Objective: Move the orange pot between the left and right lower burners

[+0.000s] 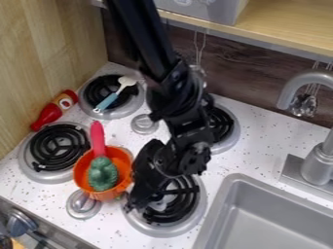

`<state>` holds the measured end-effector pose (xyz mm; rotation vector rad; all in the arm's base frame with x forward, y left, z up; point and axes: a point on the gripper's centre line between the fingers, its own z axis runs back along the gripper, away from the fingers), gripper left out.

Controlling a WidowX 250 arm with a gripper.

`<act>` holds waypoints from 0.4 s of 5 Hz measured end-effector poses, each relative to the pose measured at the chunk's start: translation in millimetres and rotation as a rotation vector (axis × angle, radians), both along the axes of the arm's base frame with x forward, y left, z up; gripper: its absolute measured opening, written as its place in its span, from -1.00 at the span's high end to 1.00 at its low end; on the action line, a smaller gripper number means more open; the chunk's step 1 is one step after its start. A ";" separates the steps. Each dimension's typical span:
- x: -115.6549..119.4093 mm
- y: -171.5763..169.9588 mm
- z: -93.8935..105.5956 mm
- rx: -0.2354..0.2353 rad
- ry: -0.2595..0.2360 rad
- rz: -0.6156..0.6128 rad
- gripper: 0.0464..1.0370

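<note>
orange pot [81,171] between lower burners [40,146] | tool [138,203] in pot | green item [102,174] inside

- Your arm [175,99] is black all over, right down to the jaws.
- Farthest above the jaws, you have a long, straight, smooth link [139,34].
- Between that link and the jaws, your joint housings [185,121] look bulky and stepped, with uneven outlines.
- Small paler spots [176,74] mark the housings above your jaws, too small to make out as screws.
</note>
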<state>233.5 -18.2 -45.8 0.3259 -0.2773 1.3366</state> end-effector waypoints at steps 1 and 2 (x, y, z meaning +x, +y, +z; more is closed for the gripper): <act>5.5 15.9 -0.9 0.019 -0.029 -0.019 0.33; 8.8 23.1 1.1 0.050 -0.034 -0.051 0.33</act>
